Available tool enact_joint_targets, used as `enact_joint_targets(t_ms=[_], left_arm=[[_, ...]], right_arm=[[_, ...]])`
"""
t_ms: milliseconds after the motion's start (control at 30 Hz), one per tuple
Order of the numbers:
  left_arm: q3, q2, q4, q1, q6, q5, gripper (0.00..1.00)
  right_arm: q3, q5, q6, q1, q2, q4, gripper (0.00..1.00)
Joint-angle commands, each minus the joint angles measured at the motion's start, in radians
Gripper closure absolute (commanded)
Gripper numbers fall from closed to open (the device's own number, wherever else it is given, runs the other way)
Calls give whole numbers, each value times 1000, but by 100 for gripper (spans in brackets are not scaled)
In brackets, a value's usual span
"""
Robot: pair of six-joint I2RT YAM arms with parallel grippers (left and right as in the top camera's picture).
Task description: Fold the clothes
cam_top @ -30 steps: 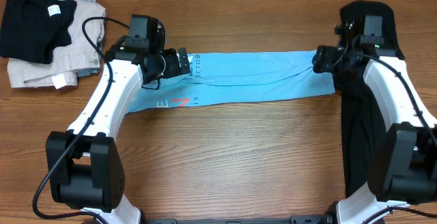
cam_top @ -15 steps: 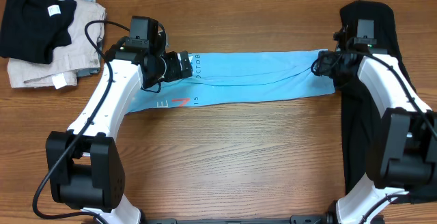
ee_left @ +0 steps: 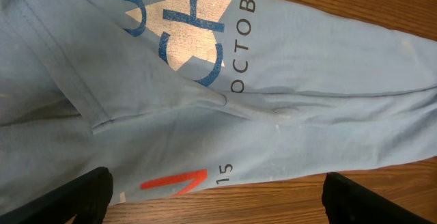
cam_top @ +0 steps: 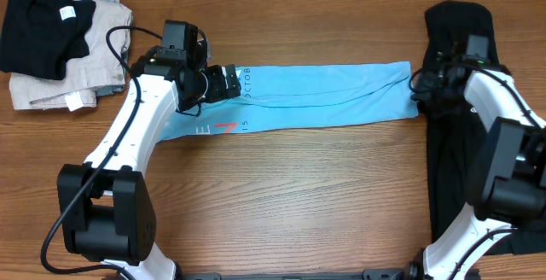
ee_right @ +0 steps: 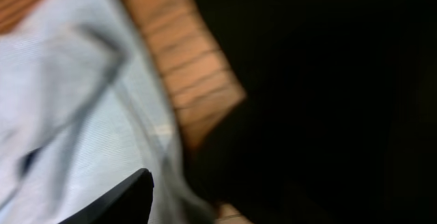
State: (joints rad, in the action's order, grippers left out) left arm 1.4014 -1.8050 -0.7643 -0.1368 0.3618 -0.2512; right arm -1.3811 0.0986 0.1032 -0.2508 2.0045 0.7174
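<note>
Blue T-shirt (cam_top: 324, 96) is lying flat on the table (cam_top: 299, 203), folded into one long strip. My guess is the next fold goes end to end, which would explain an arm at each end. Left gripper (cam_top: 226, 82) sits over the shirt's printed end. Right gripper (cam_top: 418, 85) is just off the other end, at the edge of the black garment (cam_top: 456, 169) beside the shirt. Left wrist cam shows what overhead can't: both fingers (ee_left: 85, 197) spread wide, nothing pinched. Right wrist cam is a blur with one finger (ee_right: 126, 197) visible, so I can't tell if it's open or closed.
</note>
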Motion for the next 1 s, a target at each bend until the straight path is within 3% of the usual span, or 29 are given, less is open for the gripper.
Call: enact_joint_targets(t_ms=[0, 233, 367, 467, 600, 800, 967], left_arm=[[24, 6, -2, -2, -25, -12, 0], [24, 6, -2, -1, -26, -12, 0], [24, 6, -5, -1, -26, -12, 0], [24, 6, -29, 0, -49, -8, 0], [24, 6, -53, 13, -71, -8, 0], [30, 6, -87, 33, -158, -8, 0], [92, 6, -134, 89, -160, -28, 0]], right_arm=[[-13, 27, 38, -59, 18, 2, 36], [-14, -18, 114, -106, 18, 17, 36], [-51, 85, 96, -97, 15, 45, 36], [-123, 108, 42, -71, 10, 110, 13], [-253, 124, -103, -9, 8, 232, 2], [-249, 89, -235, 90, 25, 257, 4], [-247, -19, -229, 149, 76, 270, 7]])
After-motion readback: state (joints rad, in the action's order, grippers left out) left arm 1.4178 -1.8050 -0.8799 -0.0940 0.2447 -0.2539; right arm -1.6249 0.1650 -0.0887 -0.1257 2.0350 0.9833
